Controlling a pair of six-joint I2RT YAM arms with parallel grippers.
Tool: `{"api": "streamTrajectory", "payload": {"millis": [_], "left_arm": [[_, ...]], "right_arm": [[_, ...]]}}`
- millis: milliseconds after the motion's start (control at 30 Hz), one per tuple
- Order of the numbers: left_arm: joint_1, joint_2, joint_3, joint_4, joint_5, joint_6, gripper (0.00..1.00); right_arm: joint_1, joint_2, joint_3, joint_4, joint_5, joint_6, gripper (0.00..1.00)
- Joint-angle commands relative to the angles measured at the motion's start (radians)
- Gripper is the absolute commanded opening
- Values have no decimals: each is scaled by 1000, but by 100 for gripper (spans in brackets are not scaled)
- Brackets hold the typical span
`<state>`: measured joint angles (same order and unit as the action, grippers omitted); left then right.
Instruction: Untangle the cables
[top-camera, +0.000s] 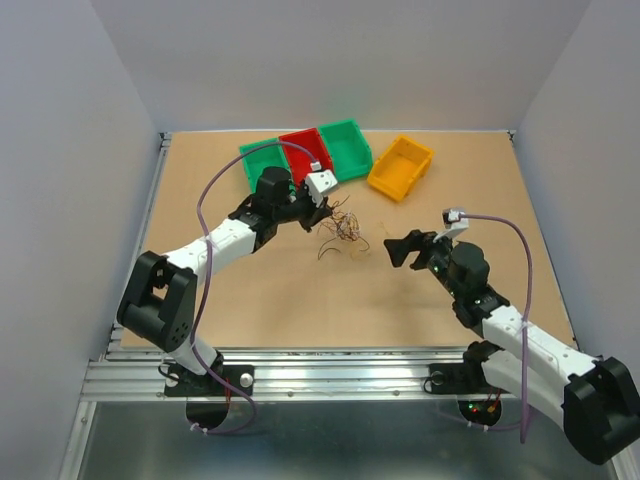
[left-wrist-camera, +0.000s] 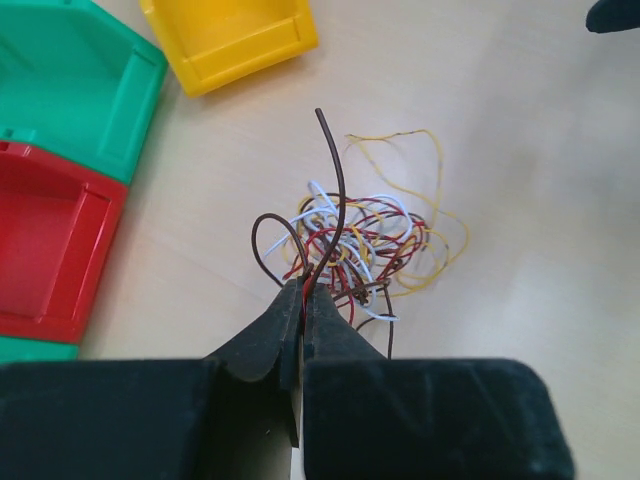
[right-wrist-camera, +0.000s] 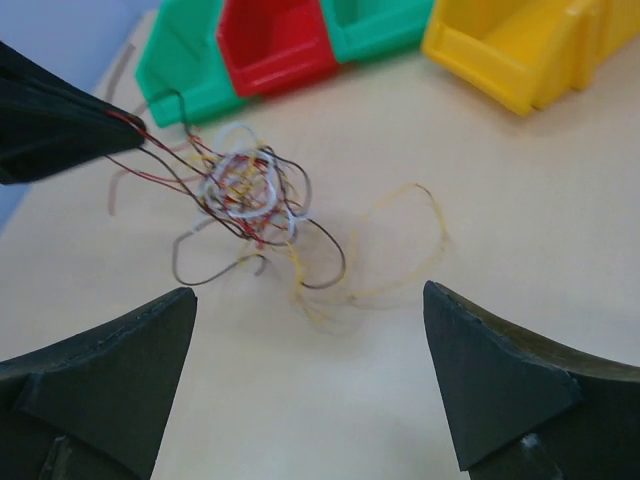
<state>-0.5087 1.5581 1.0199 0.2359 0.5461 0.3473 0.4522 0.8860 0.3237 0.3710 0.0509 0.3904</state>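
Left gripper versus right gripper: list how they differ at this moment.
The left gripper is shut, pinching strands of the cables; the right gripper stands wide open and holds nothing. The left gripper touches the tangle's edge; the right gripper hangs apart from it, on the opposite side. Both are black and point toward the tangle.

Thin brown, red, white, yellow cables (left-wrist-camera: 358, 243) form one loose tangle.

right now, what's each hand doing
left hand: closed, pinching a few of the wires
right hand: open, holding nothing
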Motion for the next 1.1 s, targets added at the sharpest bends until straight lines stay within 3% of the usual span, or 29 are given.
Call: {"api": "streamTrajectory", "payload": {"millis": [0, 133, 300, 600, 667, 767, 800, 833, 867, 933, 967, 1033, 1067], "left_arm": [[-2, -62, -21, 25, 90, 28, 0], [-20, -70, -26, 14, 121, 42, 0], [-48, -98, -35, -3, 132, 62, 0], [-59, -101, -29, -24, 175, 59, 0], [-59, -101, -27, -32, 190, 62, 0], [-57, -107, -23, -43, 204, 64, 0], [-56, -113, -26, -44, 198, 68, 0], [-56, -116, -29, -43, 189, 73, 0], [-57, -119, -32, -41, 184, 79, 3], [-56, -122, -52, -32, 201, 113, 28], [-56, -121, -61, -29, 212, 122, 49], [-57, -102, -61, -29, 232, 142, 68], [-59, -93, -60, -29, 235, 144, 69]], "right_arm": [[2, 4, -60, 284, -105, 109, 100], [2, 145, 12, 296, -244, 74, 90], [8, 341, 67, 460, -353, 73, 89], [69, 636, 208, 580, -306, 35, 89], [82, 698, 251, 580, -302, 27, 81], [97, 760, 287, 582, -356, 28, 51], [97, 765, 287, 583, -374, 36, 32], [98, 763, 281, 600, -373, 41, 25], [101, 757, 269, 612, -364, 45, 18], [102, 720, 223, 641, -341, 45, 7], [103, 700, 207, 648, -336, 45, 7], [103, 648, 163, 663, -333, 48, 6], [105, 633, 147, 667, -333, 51, 6]]}}
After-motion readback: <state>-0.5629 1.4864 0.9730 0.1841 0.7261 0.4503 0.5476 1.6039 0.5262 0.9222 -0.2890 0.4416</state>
